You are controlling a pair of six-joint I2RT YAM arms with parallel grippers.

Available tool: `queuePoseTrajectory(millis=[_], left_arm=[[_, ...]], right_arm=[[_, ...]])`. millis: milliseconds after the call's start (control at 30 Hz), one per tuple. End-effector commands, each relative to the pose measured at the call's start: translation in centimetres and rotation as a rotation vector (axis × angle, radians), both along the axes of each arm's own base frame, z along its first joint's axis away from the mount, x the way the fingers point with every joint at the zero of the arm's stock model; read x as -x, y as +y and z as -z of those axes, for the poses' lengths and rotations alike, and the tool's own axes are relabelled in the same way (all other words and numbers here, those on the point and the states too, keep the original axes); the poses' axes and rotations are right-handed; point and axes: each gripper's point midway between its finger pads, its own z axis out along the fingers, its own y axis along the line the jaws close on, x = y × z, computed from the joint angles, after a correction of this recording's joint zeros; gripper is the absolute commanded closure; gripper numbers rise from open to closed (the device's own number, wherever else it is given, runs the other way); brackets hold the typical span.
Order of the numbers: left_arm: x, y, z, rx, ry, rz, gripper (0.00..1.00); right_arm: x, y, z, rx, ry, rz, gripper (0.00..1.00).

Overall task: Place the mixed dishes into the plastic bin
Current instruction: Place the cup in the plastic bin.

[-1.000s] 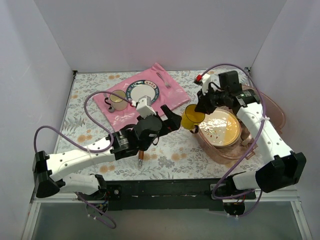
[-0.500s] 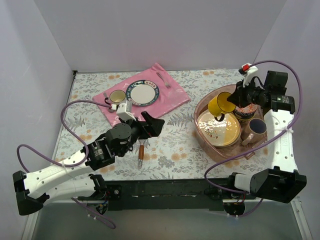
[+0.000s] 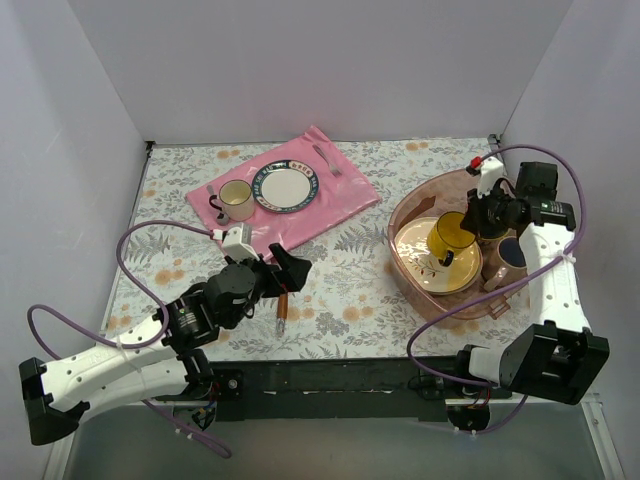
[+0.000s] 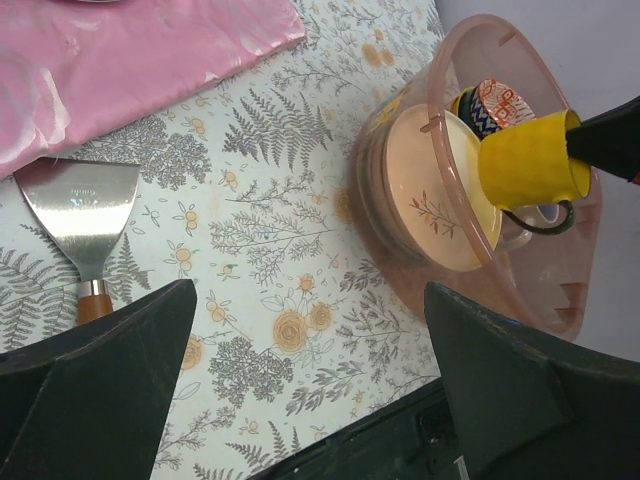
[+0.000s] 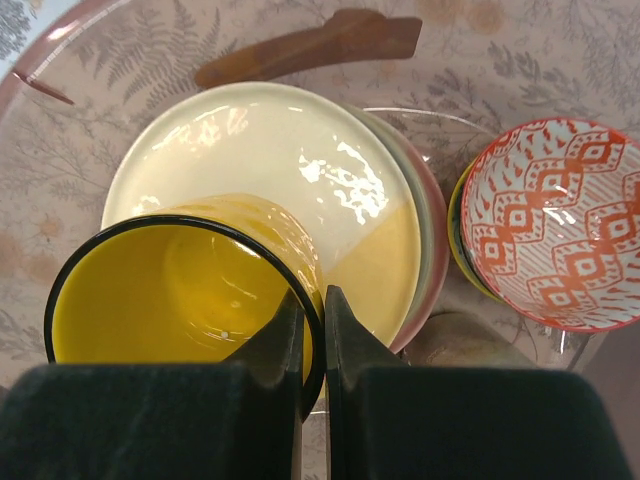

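Nothing readable anywhere, honestly. No words, brands or numbers on the yellow mug (image 5: 180, 290), the plates (image 5: 300, 150), the patterned bowl (image 5: 555, 225) or the bin (image 4: 570, 290). Just painted decoration, no lettering.

- My right gripper (image 5: 312, 300) pinches the yellow mug (image 5: 170, 290) around the plastic bin's rim level, with the stacked plates (image 5: 270, 140) directly beneath.
- The red-patterned bowl (image 5: 550, 235) crowds the plates' right edge.
- My left gripper (image 3: 293, 270) hangs spread over open tablecloth (image 3: 350, 290), with only the spatula (image 4: 80, 200) nearby.
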Motion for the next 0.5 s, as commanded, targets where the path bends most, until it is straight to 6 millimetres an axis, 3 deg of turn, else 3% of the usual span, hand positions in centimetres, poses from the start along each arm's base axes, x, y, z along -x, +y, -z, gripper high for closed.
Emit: queuePoseTrajectory(millis=[0,200,467], left_arm=[[0.0,0.6,-0.1,0.014,0.003,-0.016,0.02],[-0.1,0.6,-0.3,0.016,0.001,-0.017,0.02],[-0.6,1.1,-1.5,0.014,-0.018,-0.029,0.02]], right_arm=[[-0.7,0.0,0.1,0.043,-0.050,-0.023,0.99],[-0.5,0.3,2.0,0.088,-0.024,-0.034,0.99],[-0.4,0.7,3.0,0.121,-0.024,-0.046,0.96]])
